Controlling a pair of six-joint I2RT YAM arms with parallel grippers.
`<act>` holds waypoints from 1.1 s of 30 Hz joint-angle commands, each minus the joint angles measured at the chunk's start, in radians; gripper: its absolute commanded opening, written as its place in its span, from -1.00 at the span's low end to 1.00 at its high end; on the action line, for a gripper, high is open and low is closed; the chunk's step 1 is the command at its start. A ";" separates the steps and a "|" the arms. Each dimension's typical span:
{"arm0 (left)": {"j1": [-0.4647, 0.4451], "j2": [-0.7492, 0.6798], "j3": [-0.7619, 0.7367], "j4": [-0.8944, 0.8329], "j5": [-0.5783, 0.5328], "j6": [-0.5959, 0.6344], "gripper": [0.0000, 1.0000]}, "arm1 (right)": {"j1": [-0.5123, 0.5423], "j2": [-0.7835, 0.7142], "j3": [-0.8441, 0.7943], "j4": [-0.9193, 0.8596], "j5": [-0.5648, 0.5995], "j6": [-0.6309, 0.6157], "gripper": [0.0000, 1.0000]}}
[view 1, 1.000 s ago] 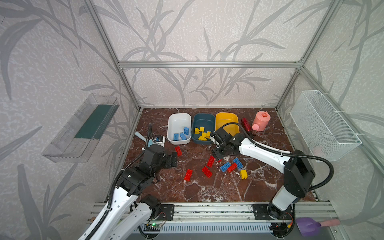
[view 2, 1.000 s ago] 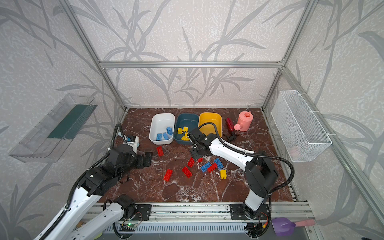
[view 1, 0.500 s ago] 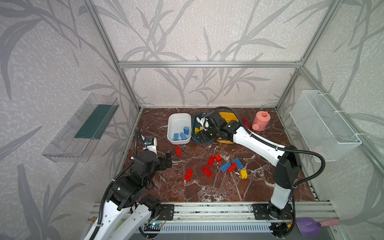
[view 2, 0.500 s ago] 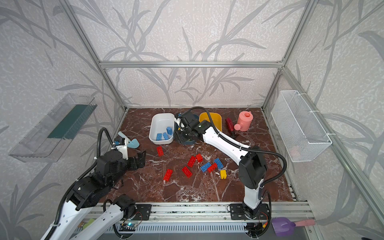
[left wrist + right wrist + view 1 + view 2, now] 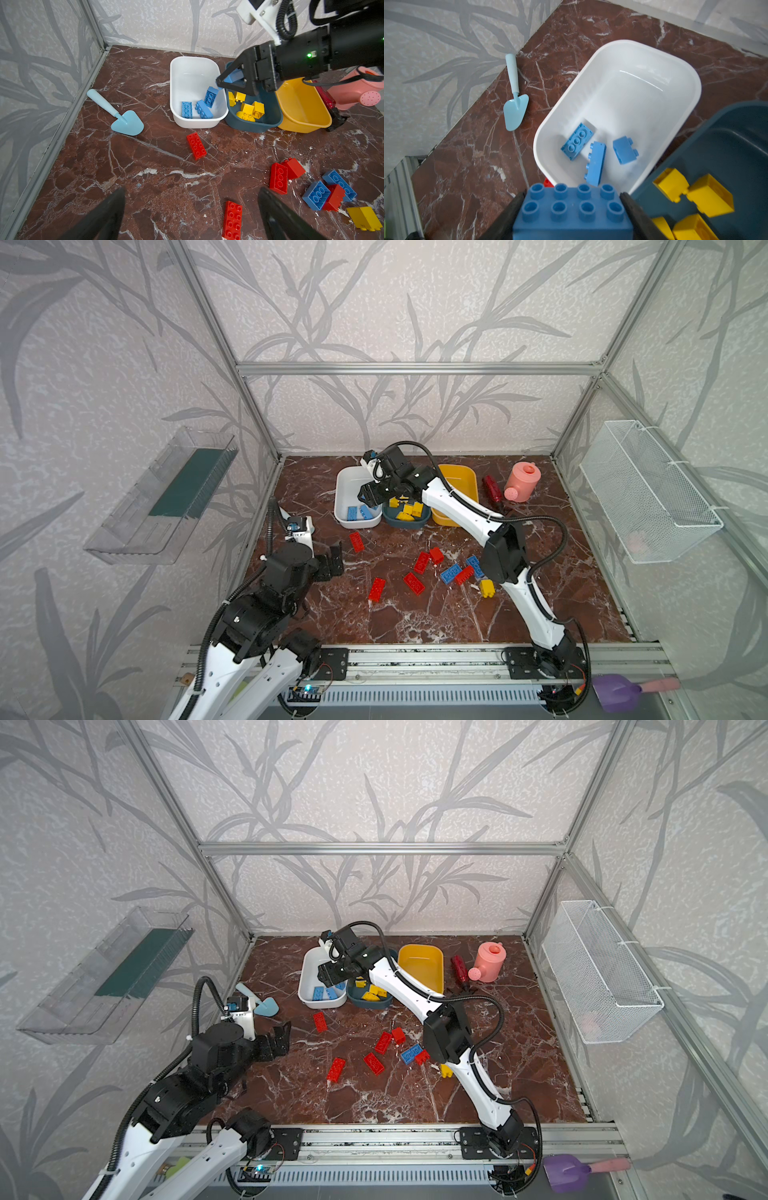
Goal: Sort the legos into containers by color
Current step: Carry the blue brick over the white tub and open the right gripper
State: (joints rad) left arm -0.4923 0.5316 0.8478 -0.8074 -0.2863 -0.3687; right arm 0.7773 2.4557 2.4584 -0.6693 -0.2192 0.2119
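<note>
- The right gripper (image 5: 573, 194) is clamped on a blue brick (image 5: 573, 218), one finger on each short end and the studs facing the wrist camera.
- This brick hangs above the white tub (image 5: 195, 59), over the rim on the side facing the dark teal tub (image 5: 253, 124).
- Three blue legos (image 5: 577, 141) lie inside the white tub, at its end towards the robot.
- The dark teal tub touches the white tub and holds several yellow legos (image 5: 249, 109).
- The yellow tub (image 5: 301, 124) stands beyond the teal one, further from the white tub.
- The left gripper (image 5: 192, 190) hangs well apart from the white tub, on the robot's side of it, with its jaws spread wide and nothing between them.
- On the marble table (image 5: 145, 83), one red brick (image 5: 196, 145) lies near the white tub's front wall.
- More red legos (image 5: 278, 180), blue legos (image 5: 316, 194) and a yellow brick (image 5: 363, 220) lie scattered further from the tub.
- A pale blue trowel (image 5: 126, 124) lies near the white tub, on the side away from the teal tub.
</note>
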 commanded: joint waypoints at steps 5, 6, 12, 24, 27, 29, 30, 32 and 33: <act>0.002 0.010 -0.013 0.017 0.013 0.005 0.98 | 0.002 0.201 0.300 -0.146 -0.012 0.010 0.16; 0.001 0.010 -0.012 0.017 0.016 0.003 0.97 | 0.002 0.207 0.301 -0.138 -0.015 0.014 0.18; 0.003 0.026 -0.012 0.017 0.033 0.004 0.97 | 0.002 0.183 0.240 -0.079 -0.025 0.020 0.38; 0.002 0.055 -0.006 0.027 0.103 0.045 0.96 | -0.001 0.071 0.197 -0.098 -0.031 -0.005 0.72; 0.001 0.091 -0.008 0.053 0.179 0.064 0.97 | -0.005 -0.049 0.079 -0.095 -0.028 -0.026 0.72; -0.002 0.129 0.000 0.047 0.188 0.071 0.98 | -0.009 -0.158 -0.060 -0.056 -0.018 -0.035 0.72; -0.005 0.146 0.004 0.047 0.194 0.074 0.98 | -0.013 -0.225 -0.159 -0.015 -0.014 -0.033 0.72; -0.017 0.174 0.015 0.048 0.199 0.074 0.98 | -0.027 -0.365 -0.366 0.078 -0.017 -0.012 0.73; -0.032 0.186 0.023 0.052 0.194 0.074 0.98 | -0.038 -0.437 -0.486 0.150 -0.014 0.004 0.73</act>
State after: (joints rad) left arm -0.5056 0.6941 0.8478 -0.7692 -0.1215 -0.3233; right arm 0.7658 2.1925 2.1410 -0.6586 -0.2359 0.2028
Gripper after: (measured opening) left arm 0.991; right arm 0.862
